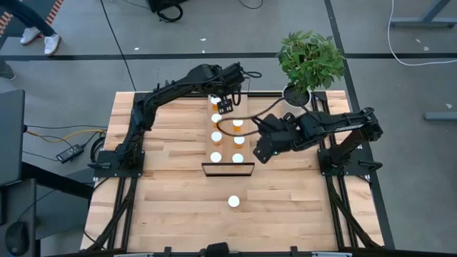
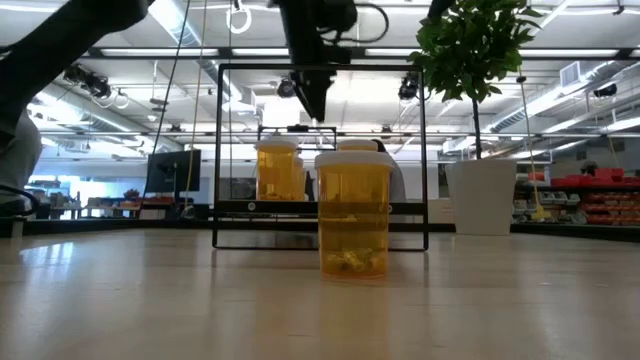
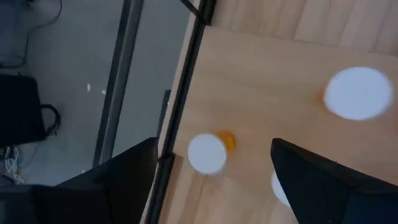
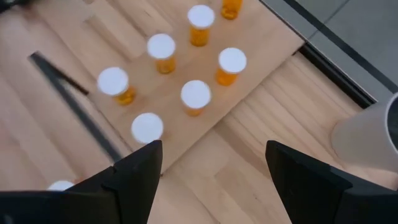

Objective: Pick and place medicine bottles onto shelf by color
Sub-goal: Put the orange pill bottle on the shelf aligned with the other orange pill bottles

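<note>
Left arm reaches across to the shelf's [image 1: 227,135] far end; left gripper [image 1: 223,106] hangs over bottles there, fingers apart, empty. Right gripper [image 1: 263,152] hovers beside the shelf's right edge, fingers apart. One bottle [image 1: 233,202] stands alone near the desk's front edge.

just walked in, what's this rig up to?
Two arms are sorting medicine bottles onto the light-wood shelf. Seven white-capped bottles already stand on it. The left gripper hovers over the shelf's far end, fingers open and empty. The right gripper waits open beside the shelf near the plant pot. One bottle remains alone on the table, in front of the shelf.
</note>
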Available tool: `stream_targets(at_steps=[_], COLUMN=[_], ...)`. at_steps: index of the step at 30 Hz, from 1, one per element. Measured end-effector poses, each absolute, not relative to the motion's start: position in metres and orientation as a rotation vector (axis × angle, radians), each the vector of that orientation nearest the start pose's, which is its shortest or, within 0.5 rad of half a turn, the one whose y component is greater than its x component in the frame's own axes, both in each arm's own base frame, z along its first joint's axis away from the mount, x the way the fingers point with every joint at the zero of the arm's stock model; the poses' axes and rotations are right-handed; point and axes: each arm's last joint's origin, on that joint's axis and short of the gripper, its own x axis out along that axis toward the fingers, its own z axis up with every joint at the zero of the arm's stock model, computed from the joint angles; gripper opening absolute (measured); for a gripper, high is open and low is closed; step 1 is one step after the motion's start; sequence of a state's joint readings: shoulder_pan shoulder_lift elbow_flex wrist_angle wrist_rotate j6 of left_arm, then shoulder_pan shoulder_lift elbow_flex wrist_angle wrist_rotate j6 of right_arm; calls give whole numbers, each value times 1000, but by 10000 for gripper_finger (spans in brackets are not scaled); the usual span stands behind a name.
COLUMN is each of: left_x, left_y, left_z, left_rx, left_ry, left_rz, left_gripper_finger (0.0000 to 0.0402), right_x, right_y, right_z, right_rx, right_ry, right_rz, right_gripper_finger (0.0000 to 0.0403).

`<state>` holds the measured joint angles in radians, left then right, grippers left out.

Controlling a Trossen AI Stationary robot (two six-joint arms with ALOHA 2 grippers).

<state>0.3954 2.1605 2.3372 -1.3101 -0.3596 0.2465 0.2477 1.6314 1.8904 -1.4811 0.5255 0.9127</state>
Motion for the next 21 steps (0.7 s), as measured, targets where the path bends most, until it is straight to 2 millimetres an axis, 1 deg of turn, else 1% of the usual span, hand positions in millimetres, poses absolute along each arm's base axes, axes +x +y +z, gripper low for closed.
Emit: stream_targets(at_steps=[6,10,15,21], left_x=[385,374,370,364], left_y=[156,137,112,67], left_z=[372,395,409,425], left_rx=[97,39,-35,-90], left_ry=[1132,1042,966,903], left_rz=[585,611,619,571], left_gripper_finger=[307,300,292,283], right_x=[268,257,256,253], right_y=[79,87,92,106], right_z=[411,419,419,417], right_rx=[320,347,370,360], right_ry=[835,769,764,788], right_rz=[-669,-666,-655,-592], right_gripper_finger=[294,294,294,294])
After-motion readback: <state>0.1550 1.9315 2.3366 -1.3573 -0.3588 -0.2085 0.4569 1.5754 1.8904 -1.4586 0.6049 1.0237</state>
